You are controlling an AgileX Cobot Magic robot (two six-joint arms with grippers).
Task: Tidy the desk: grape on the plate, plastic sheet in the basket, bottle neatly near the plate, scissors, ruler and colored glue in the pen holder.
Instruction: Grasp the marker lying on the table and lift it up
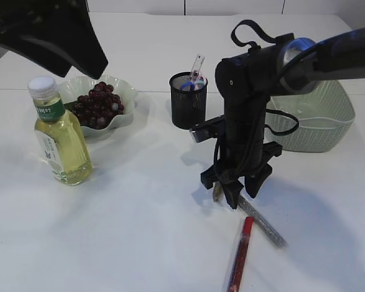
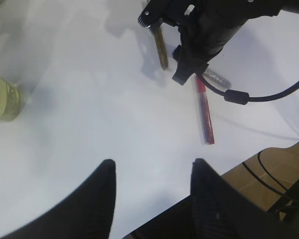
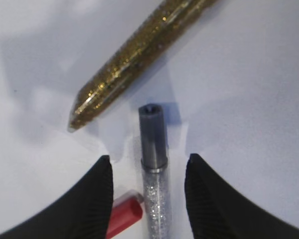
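My right gripper (image 3: 148, 164) (image 1: 240, 191) hangs low over the table and stands open. Its fingers straddle the silver glitter glue (image 3: 154, 164) (image 1: 264, 225) without touching it. A gold glue (image 3: 134, 55) (image 2: 161, 47) lies just beyond, and a red glue (image 3: 123, 216) (image 1: 240, 252) lies nearer the front. The pen holder (image 1: 188, 100) holds scissors (image 1: 191, 83) and a clear ruler (image 1: 198, 64). Grapes (image 1: 97, 104) lie on the plate (image 1: 126, 91), with the bottle (image 1: 61, 134) upright beside it. My left gripper (image 2: 152, 169) is open and empty, high above the table. The plastic sheet is hidden.
A pale green basket (image 1: 340, 115) stands at the back right, behind my right arm. The left arm's dark body (image 1: 42, 36) fills the upper left corner. The table's front edge (image 2: 229, 172) shows in the left wrist view.
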